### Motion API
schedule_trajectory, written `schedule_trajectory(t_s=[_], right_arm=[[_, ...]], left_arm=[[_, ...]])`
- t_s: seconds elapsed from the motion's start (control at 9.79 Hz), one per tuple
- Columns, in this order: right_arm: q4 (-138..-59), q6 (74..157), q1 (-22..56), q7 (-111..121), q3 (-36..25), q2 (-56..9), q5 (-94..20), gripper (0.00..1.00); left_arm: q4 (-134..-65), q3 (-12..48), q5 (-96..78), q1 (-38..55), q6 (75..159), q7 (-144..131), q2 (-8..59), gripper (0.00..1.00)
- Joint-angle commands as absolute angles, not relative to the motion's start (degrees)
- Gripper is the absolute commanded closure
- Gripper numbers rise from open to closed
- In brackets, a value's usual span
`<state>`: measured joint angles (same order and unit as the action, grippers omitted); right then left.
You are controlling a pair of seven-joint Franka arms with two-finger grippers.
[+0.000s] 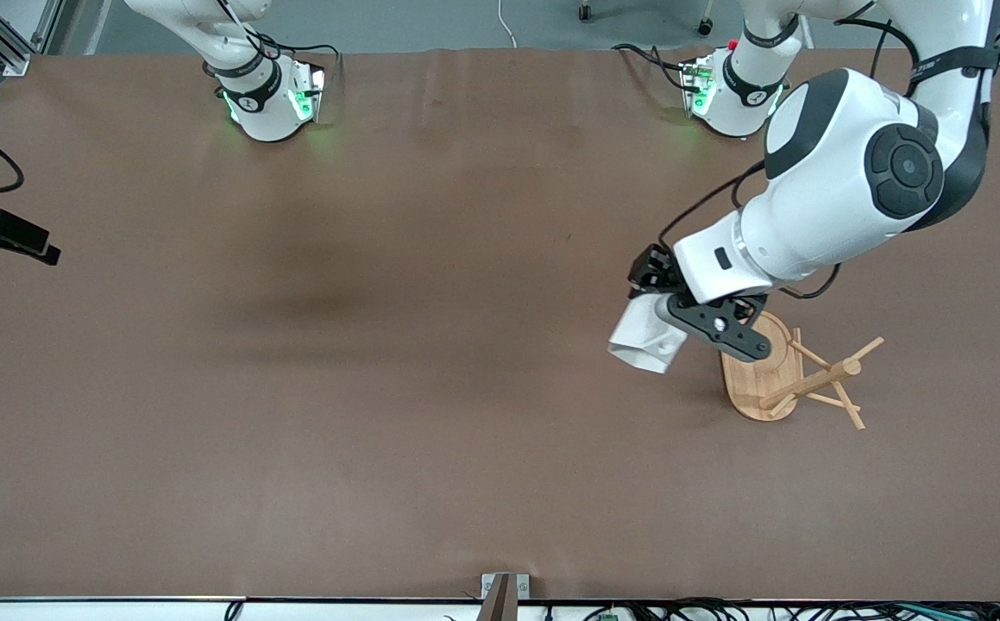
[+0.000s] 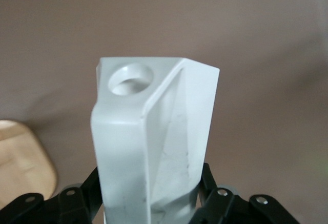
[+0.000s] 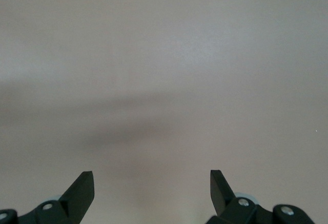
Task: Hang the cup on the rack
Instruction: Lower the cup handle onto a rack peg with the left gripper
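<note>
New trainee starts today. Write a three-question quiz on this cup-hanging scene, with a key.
1. True or false: the cup already hangs on a peg of the rack.
2. Which end effector holds the cup? A) left B) right C) neither
3. Fill in: the rack's oval base stands on the ____.

Key:
1. False; the left end effector holds it up in the air beside the rack.
2. A; the right end effector is open, holds nothing and is moving away.
3. table.
</note>
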<state>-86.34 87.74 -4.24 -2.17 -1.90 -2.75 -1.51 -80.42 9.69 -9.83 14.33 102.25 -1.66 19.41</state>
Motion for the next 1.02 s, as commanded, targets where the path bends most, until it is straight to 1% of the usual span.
schedule_trajectory(t_s=[0.0,0.2,0.41,0.51,0.72,0.92], right_arm=[[-86.67,83.34,-4.04,-6.76,-1.58,0.88,-0.44,0.00],[-85.70,83.23,-3.95,-6.86,-1.67,0.97,-0.79,0.00],[-83.33,83.76,-4.30,-5.89,-1.93,0.53,-0.09,0.00],[-82.80,83.67,-4.31,-5.89,-1.93,0.27,0.78,0.00],[-82.88,83.67,-4.22,-5.80,-1.93,0.26,0.61,0.00],[-82.97,83.76,-4.31,-5.80,-1.93,0.26,0.62,0.00]], left_arm=[[-83.13,10.11,-6.86,14.07,99.41,-7.81,18.55,0.99],[-88.65,10.11,-6.86,13.01,100.10,-6.51,16.71,1.00],[-95.68,10.28,-7.20,9.61,104.48,-2.39,12.59,1.00],[-98.67,10.20,-7.56,9.32,105.89,-0.28,10.92,1.00],[-107.54,10.11,-7.56,8.62,113.61,0.26,7.05,1.00],[-110.20,9.85,-7.47,8.53,114.52,2.53,6.59,1.00]])
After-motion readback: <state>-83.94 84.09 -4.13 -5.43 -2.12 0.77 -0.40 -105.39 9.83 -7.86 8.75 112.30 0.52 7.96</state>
